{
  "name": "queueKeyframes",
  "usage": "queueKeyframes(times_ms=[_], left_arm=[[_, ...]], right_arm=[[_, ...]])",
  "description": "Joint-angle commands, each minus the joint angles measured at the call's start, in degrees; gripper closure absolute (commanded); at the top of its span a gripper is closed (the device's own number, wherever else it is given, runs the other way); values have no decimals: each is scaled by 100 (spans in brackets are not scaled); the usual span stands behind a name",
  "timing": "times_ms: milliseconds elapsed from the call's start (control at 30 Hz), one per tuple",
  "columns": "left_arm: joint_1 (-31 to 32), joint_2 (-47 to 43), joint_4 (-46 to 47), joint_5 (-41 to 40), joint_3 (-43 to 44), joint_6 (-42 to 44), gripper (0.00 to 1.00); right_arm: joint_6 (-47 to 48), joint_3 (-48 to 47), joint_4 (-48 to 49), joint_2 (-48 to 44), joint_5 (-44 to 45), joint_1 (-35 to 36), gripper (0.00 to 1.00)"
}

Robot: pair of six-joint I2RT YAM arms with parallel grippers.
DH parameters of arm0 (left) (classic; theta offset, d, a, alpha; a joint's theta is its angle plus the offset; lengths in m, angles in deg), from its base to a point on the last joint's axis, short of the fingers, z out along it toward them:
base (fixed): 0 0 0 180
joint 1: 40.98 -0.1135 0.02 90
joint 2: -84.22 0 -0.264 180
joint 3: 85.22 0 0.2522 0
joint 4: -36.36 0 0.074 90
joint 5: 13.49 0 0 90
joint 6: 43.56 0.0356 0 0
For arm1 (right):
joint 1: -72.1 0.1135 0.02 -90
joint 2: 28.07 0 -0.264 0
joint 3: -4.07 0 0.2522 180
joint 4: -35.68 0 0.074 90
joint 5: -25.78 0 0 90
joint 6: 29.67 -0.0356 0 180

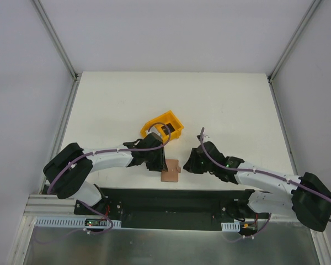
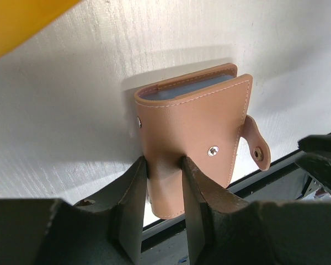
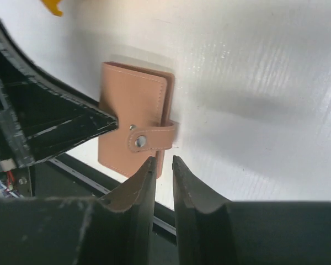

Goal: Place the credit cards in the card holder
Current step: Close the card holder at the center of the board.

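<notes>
Left claw (image 2: pixel 164 161) clamps the card holder (image 2: pixel 196 124); right claw (image 3: pixel 163 159), facing it, stands narrowly parted, seemingly empty.

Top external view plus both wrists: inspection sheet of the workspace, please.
Surface: white table, matte.
Job's things: small brown leather-like folding card holder at the table's near edge, tab unsnapped; pale grey-blue card edges show inside; no loose cards seen.
Clutter: yellow plastic bin behind the holder; something dark inside, unclear.
Grippers: left gripper appears clamped on the holder's left edge; right gripper narrowly open, empty, beside the holder's tab edge.
Cables: purple cables along both arms; no snag seen.
Surroundings: white walls, aluminium frame posts, black base plate.
</notes>
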Motion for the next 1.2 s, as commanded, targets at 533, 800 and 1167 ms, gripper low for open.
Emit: queueKeyframes(times_ms=[533, 800, 1167], left_arm=[[51, 237, -188, -60, -117, 45, 72], [42, 290, -179, -25, -73, 28, 72], [51, 308, -179, 10, -55, -7, 72]], right_arm=[[-57, -297, 804, 904, -380, -115, 79], [110, -473, 883, 1220, -652, -133, 77], [277, -657, 901, 1555, -828, -133, 76]])
